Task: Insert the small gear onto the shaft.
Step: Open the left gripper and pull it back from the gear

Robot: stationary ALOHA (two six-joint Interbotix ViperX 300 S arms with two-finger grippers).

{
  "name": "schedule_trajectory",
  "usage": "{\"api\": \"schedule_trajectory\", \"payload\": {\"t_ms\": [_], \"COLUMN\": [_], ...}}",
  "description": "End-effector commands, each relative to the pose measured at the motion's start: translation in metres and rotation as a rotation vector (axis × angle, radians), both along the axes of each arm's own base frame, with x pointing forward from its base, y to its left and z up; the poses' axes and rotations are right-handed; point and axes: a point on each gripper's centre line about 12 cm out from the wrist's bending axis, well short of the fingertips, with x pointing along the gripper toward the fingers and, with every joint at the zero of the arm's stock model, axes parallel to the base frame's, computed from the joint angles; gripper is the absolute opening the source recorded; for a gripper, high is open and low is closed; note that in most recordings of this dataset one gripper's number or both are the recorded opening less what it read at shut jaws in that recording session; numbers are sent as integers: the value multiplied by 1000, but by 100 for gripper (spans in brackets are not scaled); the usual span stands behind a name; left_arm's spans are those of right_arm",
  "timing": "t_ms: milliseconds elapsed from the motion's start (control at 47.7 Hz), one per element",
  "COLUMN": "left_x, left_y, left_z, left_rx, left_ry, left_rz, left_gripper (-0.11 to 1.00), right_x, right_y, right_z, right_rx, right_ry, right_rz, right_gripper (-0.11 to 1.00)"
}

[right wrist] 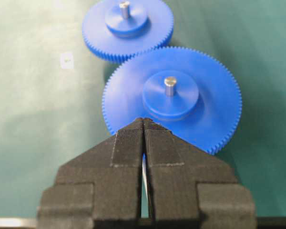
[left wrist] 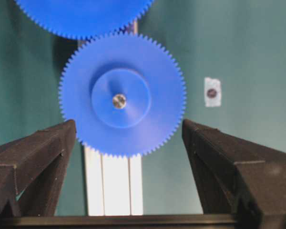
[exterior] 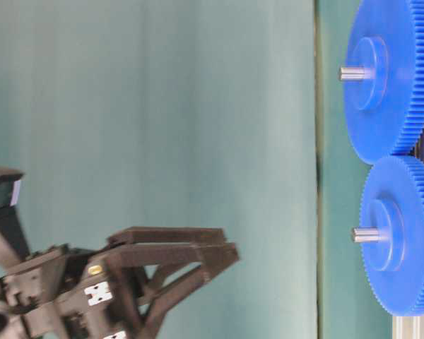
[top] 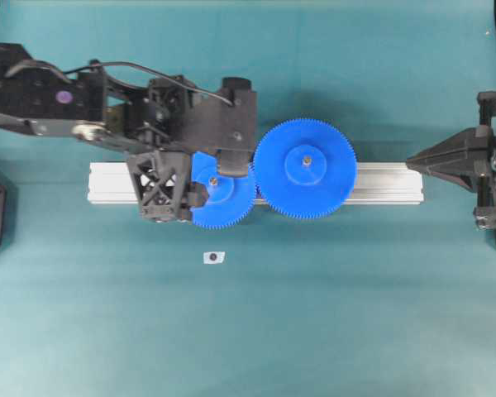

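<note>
Blue plastic, the small gear (left wrist: 122, 94) is sitting on the aluminium rail (top: 380, 183) with the shaft (left wrist: 119, 100) showing through its hub, and its teeth are meshing with the larger gear (top: 305, 169), so the insertion appears complete. Above it, the left gripper (left wrist: 128, 138) is hovering with its jaws standing wide and gripping nothing, evidently placed to clear the gear's rim. At the far end of the rail, the right gripper (right wrist: 143, 125) is resting with jaws pressed together, empty.
</note>
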Motion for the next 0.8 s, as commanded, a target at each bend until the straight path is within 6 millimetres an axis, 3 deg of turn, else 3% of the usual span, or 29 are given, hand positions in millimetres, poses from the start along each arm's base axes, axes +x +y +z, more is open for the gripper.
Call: {"api": "schedule_trajectory", "payload": {"t_ms": [0, 776], "left_x": [-5, -14], "left_y": [-2, -9], "left_z": [21, 26], "left_rx": [4, 2], "left_ry": [-58, -77], "left_rz": [-5, -18], "left_gripper": [84, 84], "right_x": [2, 2], "right_y": [-1, -1], "right_z": [3, 3], "right_rx": [10, 10], "right_ry": [-9, -9], "right_rz": [-8, -8], "right_gripper": [1, 1]}}
